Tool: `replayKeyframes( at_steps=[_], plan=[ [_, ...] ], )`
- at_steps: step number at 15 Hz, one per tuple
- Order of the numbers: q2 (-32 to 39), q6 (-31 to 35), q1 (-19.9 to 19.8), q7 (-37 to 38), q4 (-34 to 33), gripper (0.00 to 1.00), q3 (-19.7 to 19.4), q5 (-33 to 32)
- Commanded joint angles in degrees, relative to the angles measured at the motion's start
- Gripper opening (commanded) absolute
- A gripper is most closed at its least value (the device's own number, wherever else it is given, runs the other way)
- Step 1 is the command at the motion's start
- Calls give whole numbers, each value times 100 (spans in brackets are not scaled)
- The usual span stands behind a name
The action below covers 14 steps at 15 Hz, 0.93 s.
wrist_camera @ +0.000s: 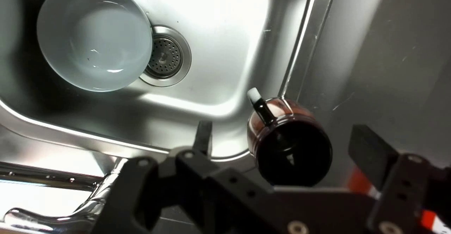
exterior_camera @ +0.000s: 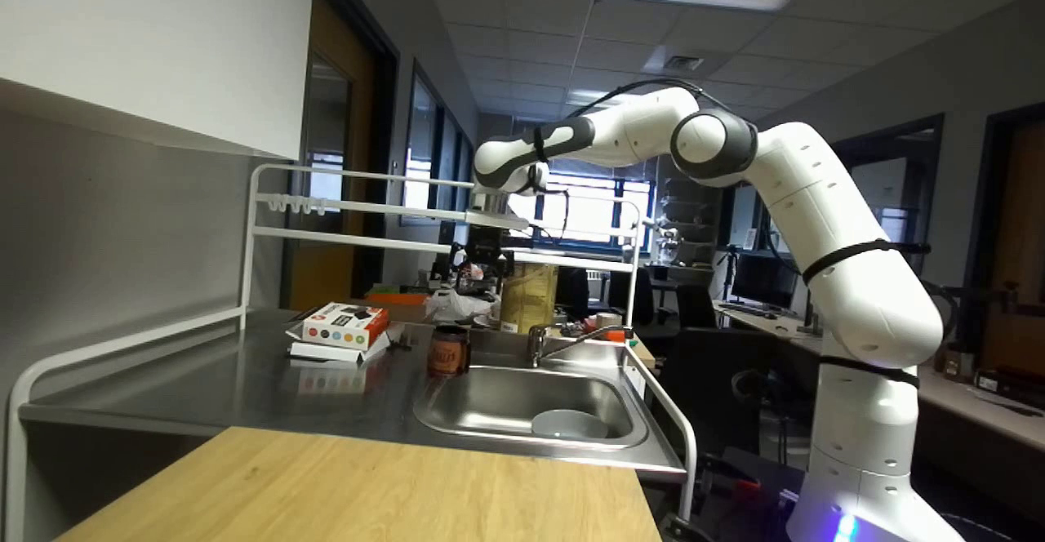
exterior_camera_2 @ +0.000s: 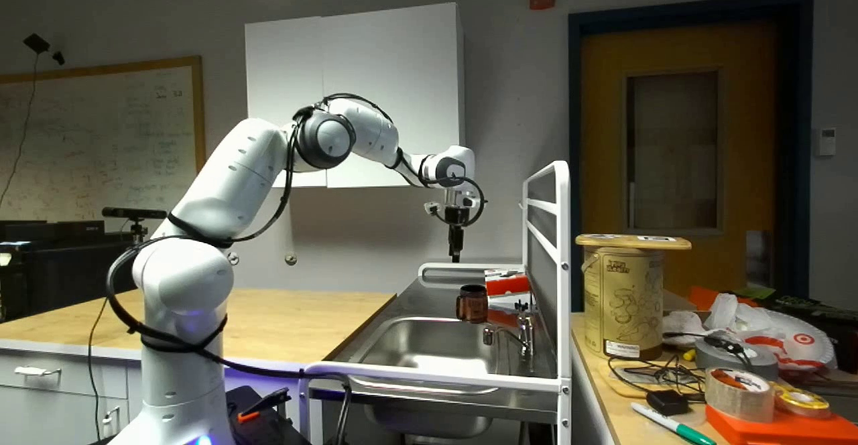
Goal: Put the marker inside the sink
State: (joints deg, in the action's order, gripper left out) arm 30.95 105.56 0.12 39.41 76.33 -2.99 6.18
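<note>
A white marker with a green cap (exterior_camera_2: pixel 672 423) lies on the side table, on the far side of the white rack from the sink. The steel sink (exterior_camera: pixel 506 399) is set in the counter; it also shows in the wrist view (wrist_camera: pixel 218 50). My gripper (exterior_camera: pixel 483 274) hangs pointing down, high above the counter; it also shows in an exterior view (exterior_camera_2: pixel 456 250). In the wrist view the fingers (wrist_camera: pixel 282 140) are wide apart with nothing between them. A dark brown mug (wrist_camera: pixel 294 153) stands below them at the sink's corner. I see no marker in the wrist view; the mug's inside is dark.
A pale bowl (wrist_camera: pixel 95 36) sits in the sink beside the drain. The faucet (exterior_camera_2: pixel 526 334) stands at the sink's back edge. A red and white box (exterior_camera: pixel 343 326) lies on the counter. White rack bars (exterior_camera: pixel 359 240) run behind the gripper. A tall tin (exterior_camera_2: pixel 623 297) stands on the side table.
</note>
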Motion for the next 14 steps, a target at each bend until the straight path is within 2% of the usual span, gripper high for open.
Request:
replayKeyframes(
  at_steps=[1, 11, 14],
  plan=[
    [979, -783, -66, 232, -1401, 100, -100, 119],
    [2873, -1980, -412, 374, -3866, 100, 11, 542],
    [3197, -2170, -550, 410, -4312, 100, 55, 644]
  ],
)
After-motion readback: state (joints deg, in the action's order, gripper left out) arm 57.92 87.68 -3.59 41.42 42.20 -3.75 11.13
